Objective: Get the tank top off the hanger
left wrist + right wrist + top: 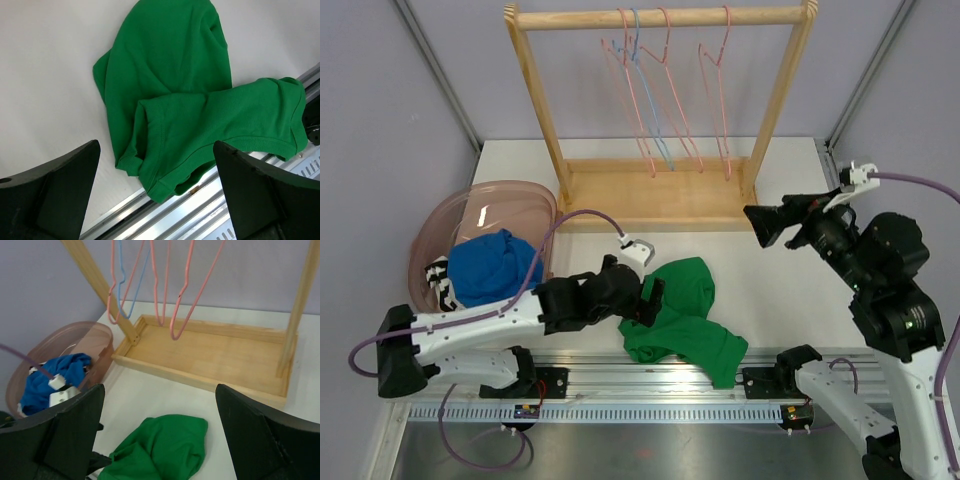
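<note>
The left fingers (55,195) stand wide apart and empty over the crumpled green fabric tank top (170,100), which lies on the white worktop (45,75) at lower centre of the top view. The right fingers (270,440), also wide and empty, hang at right, facing the wooden rack (210,355) of pink and blue wire hangers (174,335).

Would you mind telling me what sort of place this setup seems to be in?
Most likely a robotics lab test cell, not a home: robot arms bolted to an aluminium rail at a white table, bare enclosing walls, and a wooden rack of wire hangers.
</note>
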Action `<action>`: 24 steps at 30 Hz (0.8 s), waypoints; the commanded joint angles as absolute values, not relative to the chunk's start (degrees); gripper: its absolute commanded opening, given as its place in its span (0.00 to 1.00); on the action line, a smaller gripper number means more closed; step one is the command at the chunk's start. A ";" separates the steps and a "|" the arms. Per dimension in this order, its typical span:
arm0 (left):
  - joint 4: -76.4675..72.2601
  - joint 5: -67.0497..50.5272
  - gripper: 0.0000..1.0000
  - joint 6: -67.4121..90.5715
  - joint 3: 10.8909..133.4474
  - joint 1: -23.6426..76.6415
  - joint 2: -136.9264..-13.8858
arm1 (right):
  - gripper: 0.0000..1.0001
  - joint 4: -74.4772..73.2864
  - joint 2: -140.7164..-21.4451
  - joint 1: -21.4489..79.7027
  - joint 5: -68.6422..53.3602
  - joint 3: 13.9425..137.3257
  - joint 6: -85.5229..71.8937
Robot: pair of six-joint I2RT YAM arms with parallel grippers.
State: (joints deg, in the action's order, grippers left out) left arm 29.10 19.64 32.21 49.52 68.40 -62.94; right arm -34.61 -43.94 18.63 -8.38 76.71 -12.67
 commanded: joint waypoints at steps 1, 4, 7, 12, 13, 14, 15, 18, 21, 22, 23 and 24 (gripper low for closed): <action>22.68 19.60 0.99 31.20 53.52 69.69 -68.10 | 0.99 -34.27 -38.18 18.54 -17.03 69.99 -14.24; 21.45 19.60 0.99 31.29 55.10 71.01 -73.80 | 0.99 -34.19 -32.46 18.54 -19.76 64.28 -15.73; 19.60 19.69 0.99 31.03 56.34 72.68 -79.44 | 1.00 -34.80 -28.67 18.54 -22.41 60.57 -16.61; 16.88 19.07 0.99 31.46 57.83 74.27 -88.40 | 0.99 -38.14 -25.58 18.54 -22.24 59.24 -17.58; 16.70 18.90 0.99 31.73 58.35 74.35 -89.90 | 1.00 -38.14 -24.62 18.54 -22.32 59.06 -17.75; 16.26 18.72 0.99 31.90 58.53 74.62 -92.96 | 1.00 -38.49 -24.26 18.54 -22.50 59.06 -17.67; 16.09 18.55 0.99 32.34 58.71 74.79 -94.21 | 1.00 -38.58 -23.91 18.54 -22.67 58.98 -17.67; 16.17 18.63 0.99 33.04 59.85 75.93 -98.87 | 1.00 -39.11 -23.38 18.54 -22.76 59.15 -17.58; 16.70 20.04 0.93 33.92 60.03 77.34 -101.25 | 1.00 -39.29 -23.12 18.54 -23.03 59.33 -17.49; 16.53 20.04 0.86 34.10 59.77 77.69 -101.34 | 0.99 -39.37 -23.03 18.54 -23.11 59.33 -17.49; 16.09 20.04 0.78 34.28 59.42 78.04 -101.34 | 1.00 -39.20 -22.94 18.54 -23.20 59.33 -17.58; 16.08 20.04 0.42 34.45 59.07 78.31 -100.99 | 0.99 -39.20 -22.85 18.54 -23.29 59.24 -17.58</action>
State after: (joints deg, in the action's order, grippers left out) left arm 17.69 19.20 33.74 58.57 76.86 -100.25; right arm -39.70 -23.33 18.63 -22.04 59.11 -16.97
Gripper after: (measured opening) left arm 0.704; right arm 0.993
